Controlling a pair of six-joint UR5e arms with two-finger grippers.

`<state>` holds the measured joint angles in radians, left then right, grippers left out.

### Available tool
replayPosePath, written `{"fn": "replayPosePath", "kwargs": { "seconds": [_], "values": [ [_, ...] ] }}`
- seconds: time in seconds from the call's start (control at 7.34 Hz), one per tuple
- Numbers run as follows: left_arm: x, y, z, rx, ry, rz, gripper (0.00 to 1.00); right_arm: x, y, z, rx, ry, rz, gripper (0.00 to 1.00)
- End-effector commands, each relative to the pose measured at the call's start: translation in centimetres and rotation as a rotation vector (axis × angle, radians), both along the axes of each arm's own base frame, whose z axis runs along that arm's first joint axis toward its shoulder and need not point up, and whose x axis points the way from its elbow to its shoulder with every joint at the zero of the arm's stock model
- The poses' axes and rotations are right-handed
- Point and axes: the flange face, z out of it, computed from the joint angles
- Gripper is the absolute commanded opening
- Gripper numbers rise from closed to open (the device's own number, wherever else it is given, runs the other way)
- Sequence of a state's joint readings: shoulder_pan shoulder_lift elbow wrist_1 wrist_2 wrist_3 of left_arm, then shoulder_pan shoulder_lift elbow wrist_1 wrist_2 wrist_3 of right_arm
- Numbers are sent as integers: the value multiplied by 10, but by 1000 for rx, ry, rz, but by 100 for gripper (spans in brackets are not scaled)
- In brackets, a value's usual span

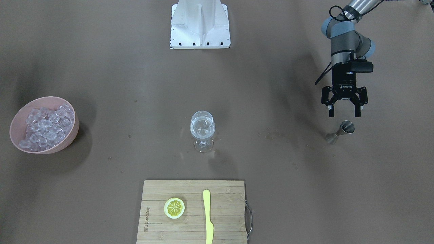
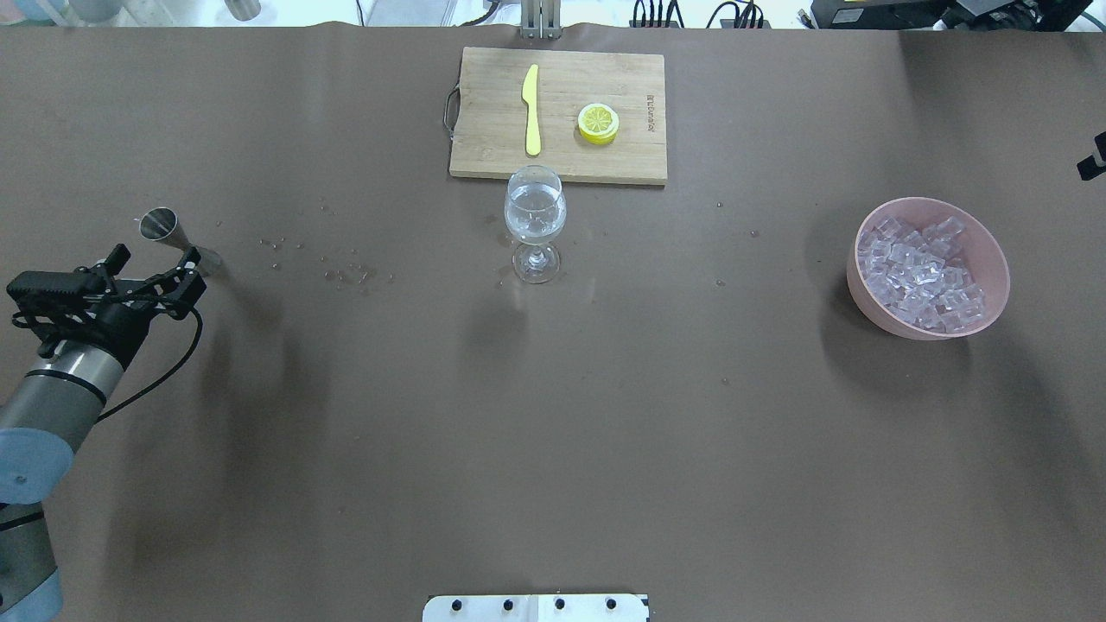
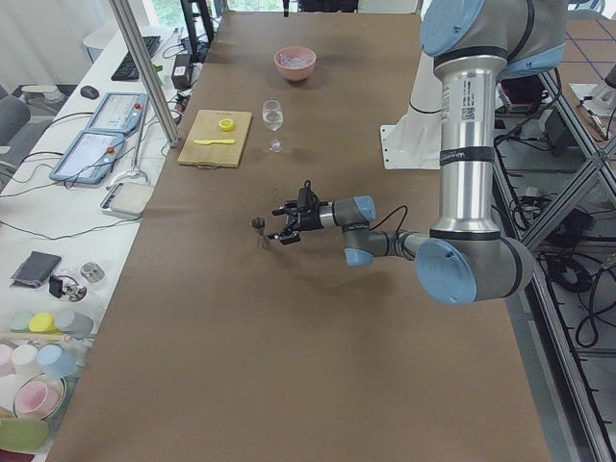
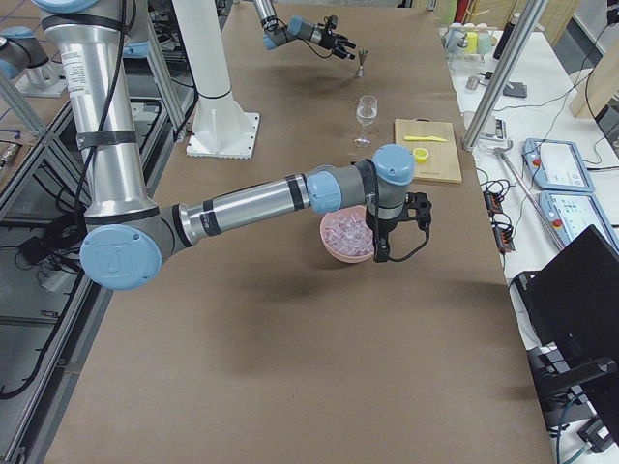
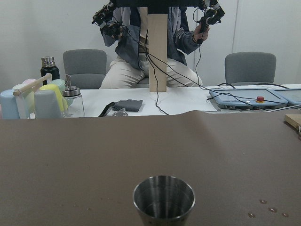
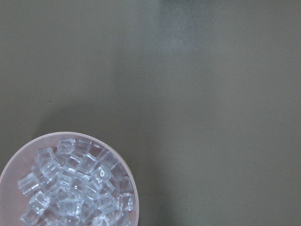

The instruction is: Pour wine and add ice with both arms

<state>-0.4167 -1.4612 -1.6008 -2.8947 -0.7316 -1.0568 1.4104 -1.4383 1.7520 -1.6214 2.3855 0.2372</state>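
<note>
A wine glass stands mid-table with a little clear wine in its bowl. A pink bowl holds several clear ice cubes; the ice also fills the lower left of the right wrist view. My left gripper is open and empty, just behind a steel jigger that stands upright, and does not touch it. The jigger sits close in front of the left wrist camera. My right gripper hangs beside the bowl; it is open.
A wooden cutting board at the operators' edge carries a lemon slice and a yellow knife. Water drops dot the table between jigger and glass. The white mounting base is at the robot's side. A person sits beyond the table.
</note>
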Motion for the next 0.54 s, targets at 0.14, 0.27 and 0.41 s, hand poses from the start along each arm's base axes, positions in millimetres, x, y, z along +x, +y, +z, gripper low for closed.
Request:
{"fn": "replayPosePath", "kwargs": {
  "seconds": [0.14, 0.27, 0.41],
  "values": [
    [-24, 23, -22, 10, 32, 34, 99, 1, 1, -1, 0, -1, 1, 100],
    [-25, 24, -46, 19, 62, 49, 99, 0, 1, -2, 3, -3, 0, 100],
    [-21, 25, -62, 4, 47, 85, 99, 0, 1, -6, 12, -9, -2, 100]
  ]
}}
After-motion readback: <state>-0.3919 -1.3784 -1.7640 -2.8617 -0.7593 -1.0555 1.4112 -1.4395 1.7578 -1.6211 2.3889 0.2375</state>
